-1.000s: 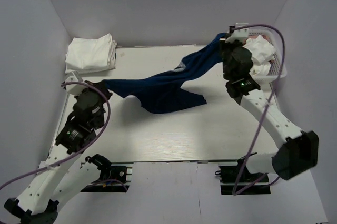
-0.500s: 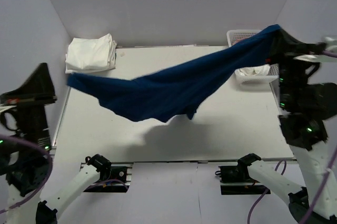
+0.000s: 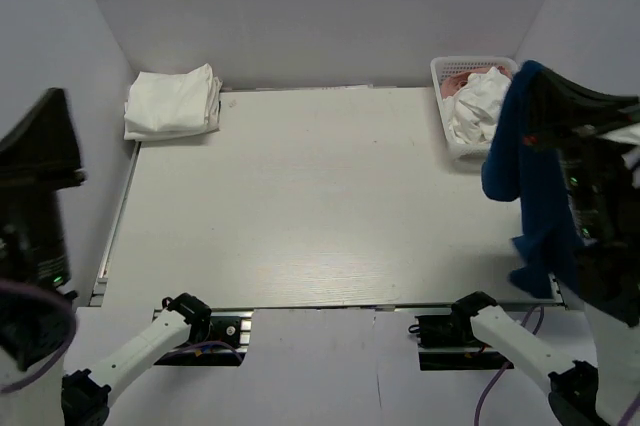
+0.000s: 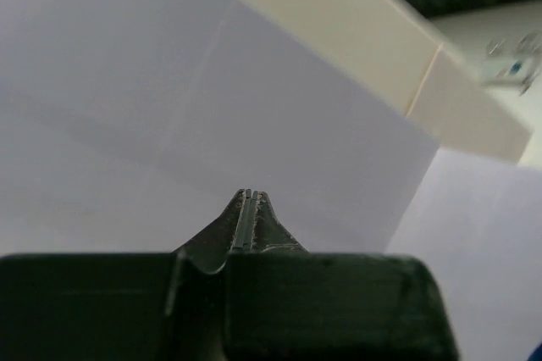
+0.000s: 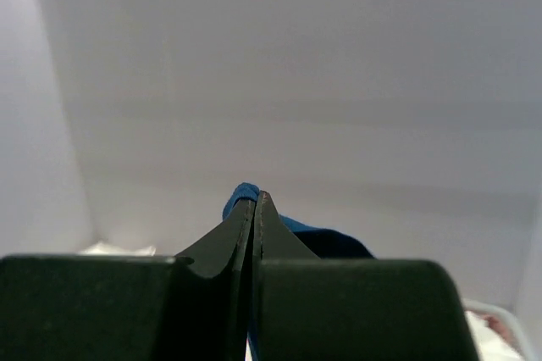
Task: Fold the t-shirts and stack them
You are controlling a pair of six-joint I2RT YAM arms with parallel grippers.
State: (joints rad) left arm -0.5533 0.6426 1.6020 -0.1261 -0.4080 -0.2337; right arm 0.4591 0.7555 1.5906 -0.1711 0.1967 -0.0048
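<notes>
The navy blue t-shirt [image 3: 530,176] hangs bunched from my right gripper [image 3: 535,81], which is raised high over the table's right edge and shut on its top end. In the right wrist view a fold of blue cloth [image 5: 246,193] sticks out between the closed jaws of the right gripper [image 5: 257,200]. My left gripper [image 3: 52,106] is raised high at the far left; in its wrist view [image 4: 249,196] the jaws are shut with nothing between them. Folded white t-shirts [image 3: 172,101] lie stacked at the table's back left corner.
A white lattice basket [image 3: 470,63] stands at the back right with a crumpled white t-shirt [image 3: 478,106] and a bit of pink cloth [image 3: 458,81] inside. The pale table [image 3: 320,196] is walled in by grey panels.
The navy shirt was stretched between both raised grippers. The left gripper has let it go, and the shirt has swung right and now hangs from the right gripper alone.
</notes>
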